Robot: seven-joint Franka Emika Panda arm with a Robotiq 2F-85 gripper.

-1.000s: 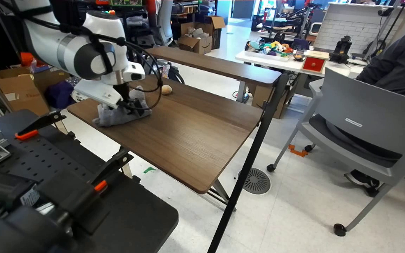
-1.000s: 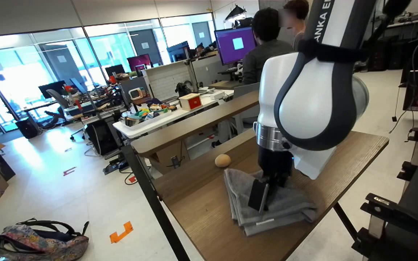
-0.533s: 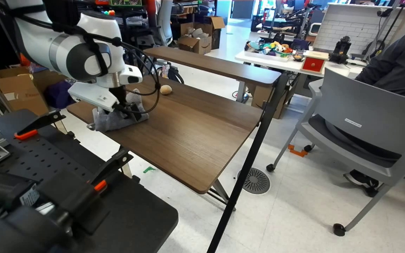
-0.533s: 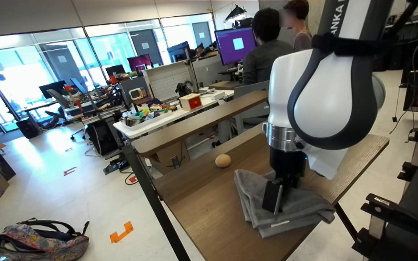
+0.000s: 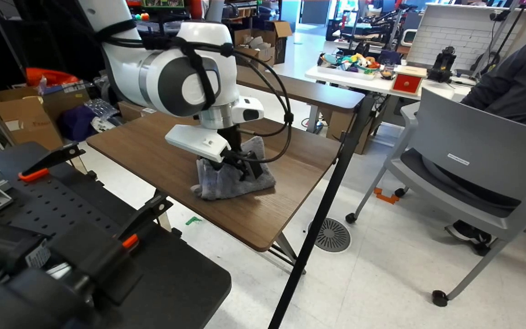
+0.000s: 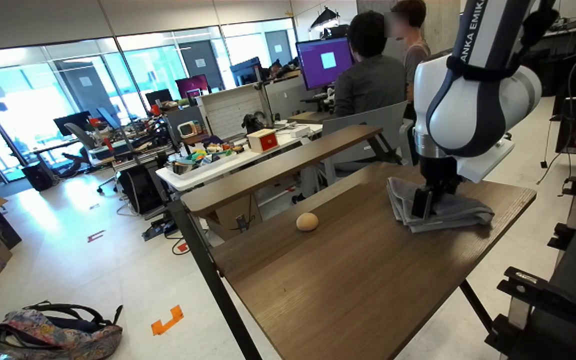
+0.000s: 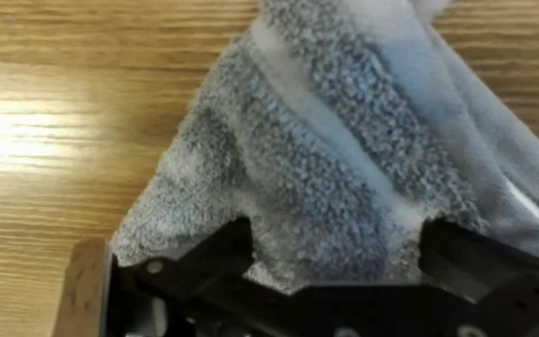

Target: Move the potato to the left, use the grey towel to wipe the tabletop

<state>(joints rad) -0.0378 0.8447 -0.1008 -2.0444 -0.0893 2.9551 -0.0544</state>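
Observation:
In an exterior view the grey towel [image 6: 463, 214] lies folded and rumpled on the brown tabletop [image 6: 338, 285]. My gripper [image 7: 336, 232] presses down on the towel from above. Its jaws stand wide apart, with cloth beneath and bulging between them, not pinched. The wrist view shows folds of the towel [image 7: 297, 154] spread ahead of the fingers. The gripper [image 5: 237, 170] also appears with the towel [image 5: 226, 186] in an exterior view. A tan potato [image 6: 307, 221] rests on the tabletop, well apart from the towel; in an exterior view the arm hides it.
A narrower raised brown shelf [image 6: 288, 165] runs along one long side of the tabletop. Along the opposite side stands a black bench [image 5: 167, 269] with clamps [image 5: 146, 217]. A grey chair [image 5: 468, 151] is past the tabletop's end, beyond a black leg [image 5: 322, 219].
The gripper and towel first shifted slightly, then slid a long way along the tabletop, now farther from the potato. The potato has not moved; the jaws stay wide.

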